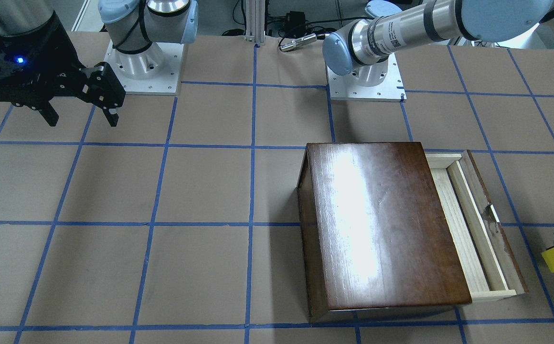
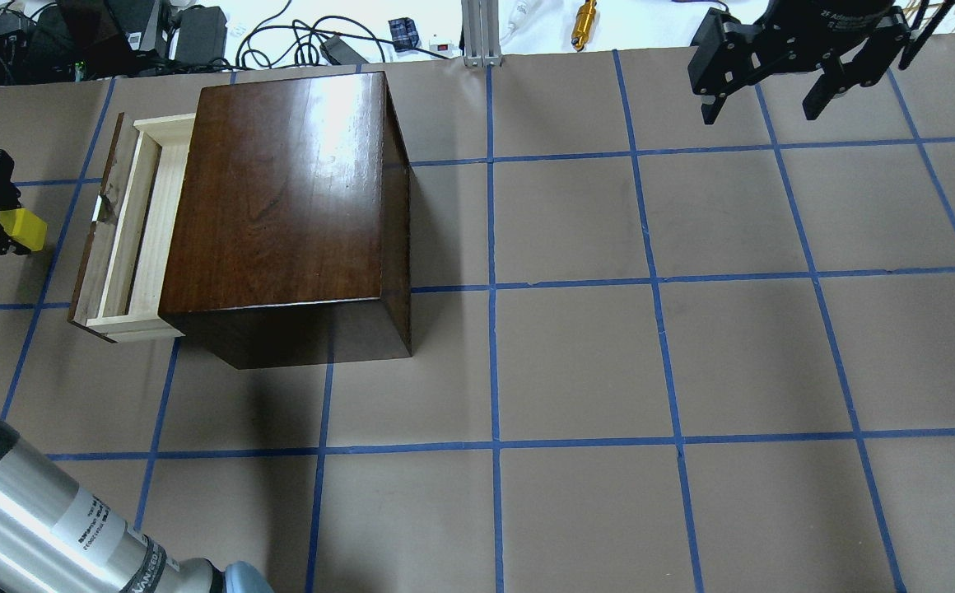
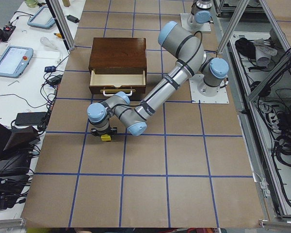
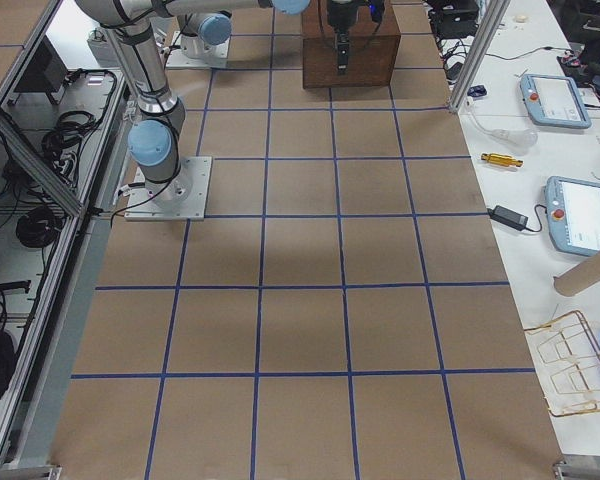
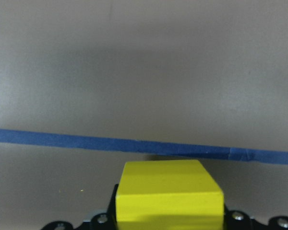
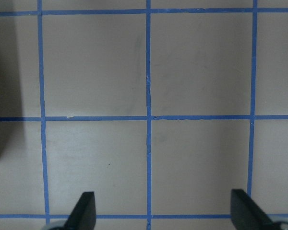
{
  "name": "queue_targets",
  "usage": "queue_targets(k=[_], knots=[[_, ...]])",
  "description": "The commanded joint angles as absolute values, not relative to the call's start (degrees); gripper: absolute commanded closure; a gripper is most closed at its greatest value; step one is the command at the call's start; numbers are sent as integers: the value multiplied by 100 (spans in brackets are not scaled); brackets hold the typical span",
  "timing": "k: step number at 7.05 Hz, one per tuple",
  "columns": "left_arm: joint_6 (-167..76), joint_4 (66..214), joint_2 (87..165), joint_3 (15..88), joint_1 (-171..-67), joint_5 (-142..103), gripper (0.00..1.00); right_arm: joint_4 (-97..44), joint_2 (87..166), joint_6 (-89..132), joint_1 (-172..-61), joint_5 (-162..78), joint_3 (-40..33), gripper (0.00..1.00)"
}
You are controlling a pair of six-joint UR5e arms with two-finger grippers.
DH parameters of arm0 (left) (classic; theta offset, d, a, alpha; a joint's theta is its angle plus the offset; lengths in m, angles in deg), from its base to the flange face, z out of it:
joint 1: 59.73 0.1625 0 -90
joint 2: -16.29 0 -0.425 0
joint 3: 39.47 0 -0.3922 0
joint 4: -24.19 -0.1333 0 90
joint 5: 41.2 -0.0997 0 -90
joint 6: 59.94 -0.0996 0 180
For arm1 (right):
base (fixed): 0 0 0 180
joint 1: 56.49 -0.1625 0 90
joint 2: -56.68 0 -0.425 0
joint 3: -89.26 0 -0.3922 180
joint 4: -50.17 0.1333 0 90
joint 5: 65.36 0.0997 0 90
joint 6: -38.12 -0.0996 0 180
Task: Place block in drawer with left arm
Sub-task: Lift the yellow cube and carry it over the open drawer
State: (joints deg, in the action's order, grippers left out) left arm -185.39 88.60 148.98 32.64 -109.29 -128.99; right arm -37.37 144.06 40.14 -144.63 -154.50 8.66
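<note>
Out past the drawer's front panel, on the side toward the left edge of the bench [image 2: 576, 362], the little yellow block [image 2: 23, 229] is pinched in the left jaws. They're closed down on two opposite faces of the cube, with the blue light glowing on the black body behind them. The left wrist cam shows the block filling the bottom of the view, with bare brown bench and one strip of blue tape [image 5: 134, 144] right under it. It sits low, but I honestly can't tell if it's touching the surface. The block is outside the drawer [image 2: 136, 222], just beside its brown front and roughly level with the small pale handle [image 2: 100, 207]. The drawer itself is pulled partway out, so there's a strip of pale wood tray showing. It sticks out of the glossy dark-brown box [image 2: 280, 189], which stands toward the bench's far edge, the operators' side. The left arm [image 3: 170, 81] reaches out from its base and bends back down to get there. Well apart from all that, toward the right edge of the bench, the right arm [image 4: 145, 70] hangs its jaws above bare gridded bench. The right jaws are spread wide with nothing between the fingers [image 6: 84, 211].
</note>
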Motion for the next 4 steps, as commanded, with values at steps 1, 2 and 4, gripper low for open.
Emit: queue_targets(k=[1, 2, 4], knots=[[-18519, 9490, 14367, 3243, -11008, -12909, 100, -3737, 14405, 4014, -14464, -15448, 866, 0], [-18475, 9799, 14051, 3242, -11183, -12944, 100, -3737, 14405, 4014, -14456, -15457, 866, 0], [-17960, 10581, 13400, 3286, -11649, -12953, 100, -3737, 14413, 4014, -14464, -15448, 866, 0]])
